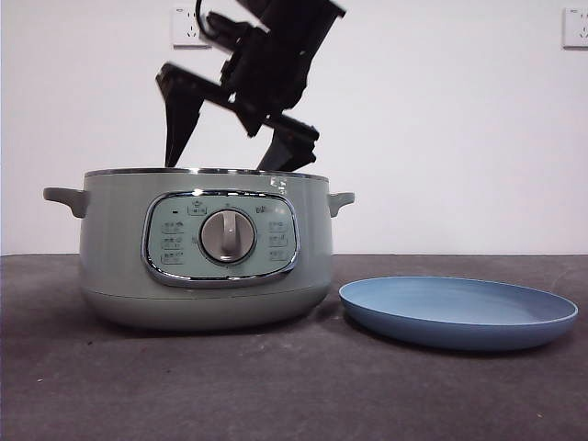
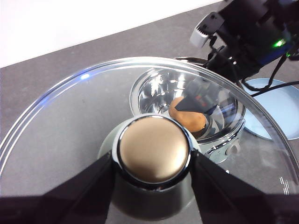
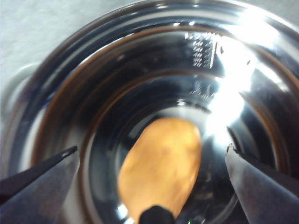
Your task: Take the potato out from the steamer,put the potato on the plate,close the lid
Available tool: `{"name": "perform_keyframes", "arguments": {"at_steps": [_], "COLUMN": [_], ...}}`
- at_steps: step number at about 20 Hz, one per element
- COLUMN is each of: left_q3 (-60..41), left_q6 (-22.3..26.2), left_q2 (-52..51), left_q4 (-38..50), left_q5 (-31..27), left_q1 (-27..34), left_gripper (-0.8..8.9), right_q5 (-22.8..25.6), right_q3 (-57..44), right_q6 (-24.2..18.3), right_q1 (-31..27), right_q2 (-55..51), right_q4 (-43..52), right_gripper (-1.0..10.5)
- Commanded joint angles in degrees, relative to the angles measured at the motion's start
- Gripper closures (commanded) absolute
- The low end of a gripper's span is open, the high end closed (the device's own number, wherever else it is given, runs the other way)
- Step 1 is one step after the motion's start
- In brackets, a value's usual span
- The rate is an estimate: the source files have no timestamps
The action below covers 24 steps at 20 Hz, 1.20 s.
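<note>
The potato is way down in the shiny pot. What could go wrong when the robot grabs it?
The potato is smooth and rounded, so it might slip from the open right gripper. The jaws could also scrape the steamer wall. The left gripper holds the glass lid only by its knob, so it might tilt.
</note>
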Motion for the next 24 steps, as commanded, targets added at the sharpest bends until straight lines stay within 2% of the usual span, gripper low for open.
{"name": "perform_keyframes", "arguments": {"at_steps": [1,6,9,10,12,13,16,20,22,24], "left_q3": [0.24,0.24,0.24,0.24,0.24,0.24,0.24,0.24,0.24,0.22], "left_q6": [-0.55,-0.24,0.13,0.15,0.35,0.35,0.35,0.35,0.33,0.59], "left_q2": [-0.68,-0.68,-0.68,-0.68,-0.68,-0.68,-0.68,-0.63,-0.07,0.90], "left_q4": [2.58,2.54,2.38,2.40,2.40,2.40,2.40,3.32,4.42,4.61], "left_q5": [0.35,0.48,0.48,0.48,0.48,0.48,0.57,2.05,3.72,4.20], "left_q1": [0.11,0.11,0.11,0.11,0.11,0.11,0.11,0.11,0.11,0.11], "left_gripper": [8.26,8.26,8.26,8.26,8.26,8.26,8.26,8.26,8.26,8.26], "right_q5": [0.57,3.48,4.87,4.98,4.68,4.28,4.37,5.05,9.60,11.89], "right_q3": [0.09,0.09,0.07,0.07,0.07,0.07,0.11,0.11,0.11,0.11], "right_q6": [-0.50,-0.44,-0.31,-0.39,-0.50,-0.50,-0.55,-3.39,-6.01,-6.95], "right_q1": [0.61,1.29,1.31,1.42,1.42,1.40,1.40,1.18,0.31,-1.18], "right_q2": [2.36,6.14,6.69,6.69,6.69,6.69,5.33,-6.84,-14.64,-20.52], "right_q4": [0.76,2.16,2.03,2.19,2.16,2.16,2.60,-0.37,-6.88,-13.84], "right_gripper": [2.9,2.9,4.2,5.4,8.8,9.7,9.6,9.6,9.6,9.6]}}
